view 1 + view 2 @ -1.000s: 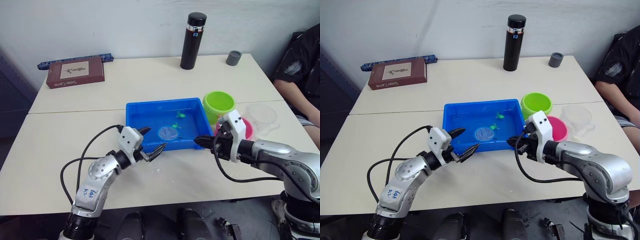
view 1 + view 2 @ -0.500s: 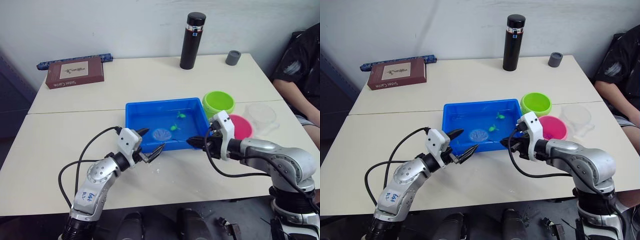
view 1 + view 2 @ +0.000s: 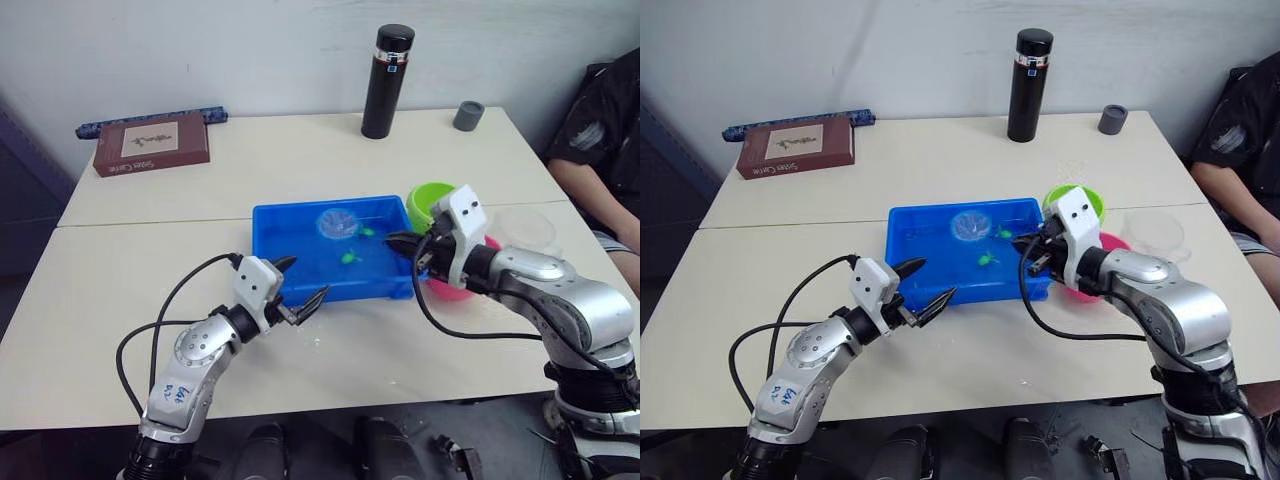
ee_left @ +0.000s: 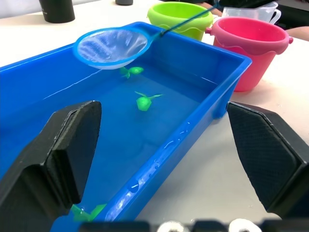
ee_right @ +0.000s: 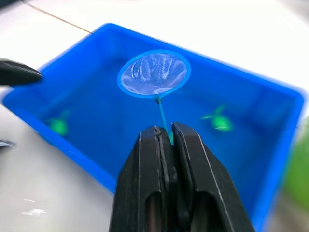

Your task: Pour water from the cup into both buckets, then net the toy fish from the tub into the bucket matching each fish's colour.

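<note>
Netting is under way: the right claw (image 5: pixel 165 140) pinches the net (image 5: pixel 153 74) over the tub (image 3: pixel 300 285); green fish (image 4: pixel 145 102) remain; the left claw (image 3: pixel 303 287) is spread.

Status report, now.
Right gripper shut on small blue hand net, over shallow blue plastic tub. Left gripper open, empty. Green toy fish unnetted.

Cream table (image 3: pixel 150 290) carries the blue tub (image 3: pixel 290 225), green bucket (image 3: pixel 428 197) and pink bucket (image 4: pixel 249 43) by the right claw (image 3: pixel 395 240), plus book (image 3: pixel 150 143), flask (image 3: pixel 387 68), cap (image 3: pixel 467 115)
</note>
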You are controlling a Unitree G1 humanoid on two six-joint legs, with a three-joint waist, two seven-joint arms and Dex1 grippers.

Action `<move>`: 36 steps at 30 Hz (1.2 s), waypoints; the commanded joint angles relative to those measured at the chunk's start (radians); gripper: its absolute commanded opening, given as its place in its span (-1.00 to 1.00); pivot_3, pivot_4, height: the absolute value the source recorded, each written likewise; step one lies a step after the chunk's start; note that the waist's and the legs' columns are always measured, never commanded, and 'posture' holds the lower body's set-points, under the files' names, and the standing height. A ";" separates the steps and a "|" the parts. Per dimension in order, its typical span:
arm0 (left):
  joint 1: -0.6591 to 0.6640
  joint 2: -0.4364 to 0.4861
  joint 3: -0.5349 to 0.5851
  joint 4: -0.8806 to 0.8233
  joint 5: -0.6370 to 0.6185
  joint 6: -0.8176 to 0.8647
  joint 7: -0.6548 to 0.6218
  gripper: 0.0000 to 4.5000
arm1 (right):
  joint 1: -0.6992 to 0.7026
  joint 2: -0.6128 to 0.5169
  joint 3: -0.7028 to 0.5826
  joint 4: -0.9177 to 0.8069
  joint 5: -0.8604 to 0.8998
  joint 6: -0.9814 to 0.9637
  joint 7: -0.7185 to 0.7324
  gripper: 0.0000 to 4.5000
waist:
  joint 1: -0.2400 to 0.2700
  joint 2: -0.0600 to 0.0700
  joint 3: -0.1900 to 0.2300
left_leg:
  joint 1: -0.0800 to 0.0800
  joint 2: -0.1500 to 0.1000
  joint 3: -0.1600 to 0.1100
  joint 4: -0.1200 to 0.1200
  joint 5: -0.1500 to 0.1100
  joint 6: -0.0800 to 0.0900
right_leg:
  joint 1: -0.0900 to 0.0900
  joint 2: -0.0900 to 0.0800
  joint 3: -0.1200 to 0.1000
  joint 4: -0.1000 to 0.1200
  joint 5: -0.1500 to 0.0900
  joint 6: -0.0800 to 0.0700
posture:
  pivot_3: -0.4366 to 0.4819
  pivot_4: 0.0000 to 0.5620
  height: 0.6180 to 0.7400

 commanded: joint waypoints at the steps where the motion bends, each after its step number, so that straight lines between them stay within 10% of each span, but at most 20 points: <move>1: -0.006 -0.003 -0.001 -0.033 -0.001 -0.017 -0.002 0.98 | 0.053 -0.058 0.049 0.025 -0.145 -0.198 0.051 -1.00 | -0.001 0.000 0.000 | 0.000 0.000 0.001 0.000 0.000 0.000 | 0.000 0.000 0.000 0.000 0.000 0.000 | -0.05 -0.47 1.00; 36: -0.019 -0.010 -0.003 -0.025 0.003 -0.020 -0.002 0.98 | 0.176 -0.026 0.125 0.261 -0.513 -0.770 0.164 -1.00 | -0.002 0.000 0.000 | 0.001 0.001 0.005 0.000 0.000 0.000 | 0.000 0.001 0.001 0.001 0.000 0.000 | -0.05 -0.47 1.00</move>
